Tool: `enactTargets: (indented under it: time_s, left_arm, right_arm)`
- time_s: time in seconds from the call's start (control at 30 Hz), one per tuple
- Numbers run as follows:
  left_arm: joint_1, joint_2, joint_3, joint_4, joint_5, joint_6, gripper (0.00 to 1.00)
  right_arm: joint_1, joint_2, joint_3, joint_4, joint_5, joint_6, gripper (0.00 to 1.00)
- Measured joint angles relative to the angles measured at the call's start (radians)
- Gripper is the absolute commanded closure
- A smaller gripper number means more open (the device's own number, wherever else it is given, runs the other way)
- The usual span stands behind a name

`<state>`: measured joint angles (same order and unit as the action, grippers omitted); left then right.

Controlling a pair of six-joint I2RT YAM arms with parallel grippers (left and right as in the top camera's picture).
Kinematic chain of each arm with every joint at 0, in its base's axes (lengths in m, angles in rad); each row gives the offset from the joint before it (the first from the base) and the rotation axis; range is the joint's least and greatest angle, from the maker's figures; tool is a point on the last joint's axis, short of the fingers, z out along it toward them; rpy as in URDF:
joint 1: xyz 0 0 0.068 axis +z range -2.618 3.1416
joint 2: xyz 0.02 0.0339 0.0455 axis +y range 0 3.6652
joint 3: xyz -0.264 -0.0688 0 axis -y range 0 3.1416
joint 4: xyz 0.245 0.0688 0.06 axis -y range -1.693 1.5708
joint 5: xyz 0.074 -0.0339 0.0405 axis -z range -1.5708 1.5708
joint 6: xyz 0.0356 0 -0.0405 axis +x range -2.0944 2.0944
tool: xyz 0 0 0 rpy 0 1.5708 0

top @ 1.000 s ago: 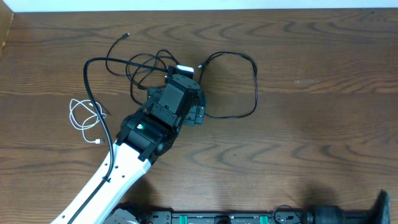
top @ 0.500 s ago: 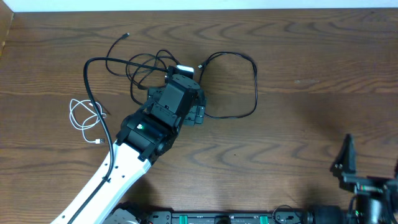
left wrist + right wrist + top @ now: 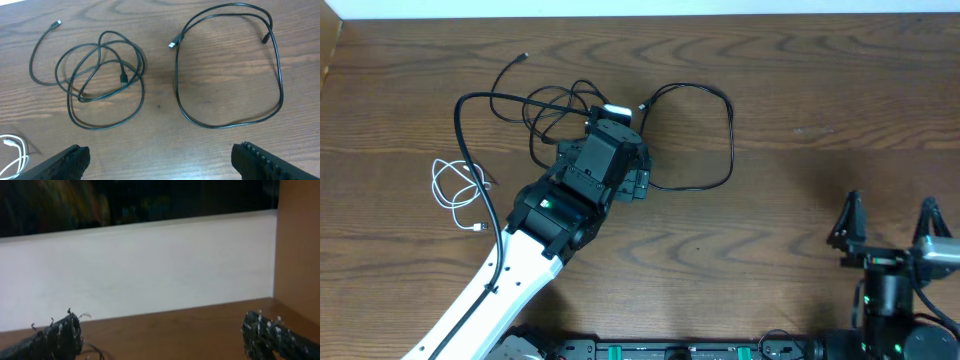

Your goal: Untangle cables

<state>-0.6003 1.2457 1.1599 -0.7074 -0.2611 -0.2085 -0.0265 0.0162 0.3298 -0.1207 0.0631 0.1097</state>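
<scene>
Three cables lie on the wooden table. A tangled black cable is at the centre left. A second black cable forms a wide loop to its right, apart from the tangle. A small white cable is coiled at the left. My left gripper hangs open above the table between the two black cables and holds nothing. My right gripper stands open and empty at the front right, far from all cables.
The left arm's thick black wire runs past the white cable. A white wall borders the table's far edge. A wooden side panel stands at the right in the right wrist view.
The right gripper has come up into the overhead view at the front right and shifted left, jaws open. The left arm and the cables have not moved.
</scene>
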Motion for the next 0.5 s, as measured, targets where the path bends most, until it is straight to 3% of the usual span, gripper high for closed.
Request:
enactTargets:
  time_s: [0.5]
  left_arm:
    - [0.0, 0.0, 0.0, 0.0, 0.0, 0.0, 0.05]
  right_arm:
    - [0.0, -0.002, -0.261, 0.116, 0.0, 0.016, 0.01]
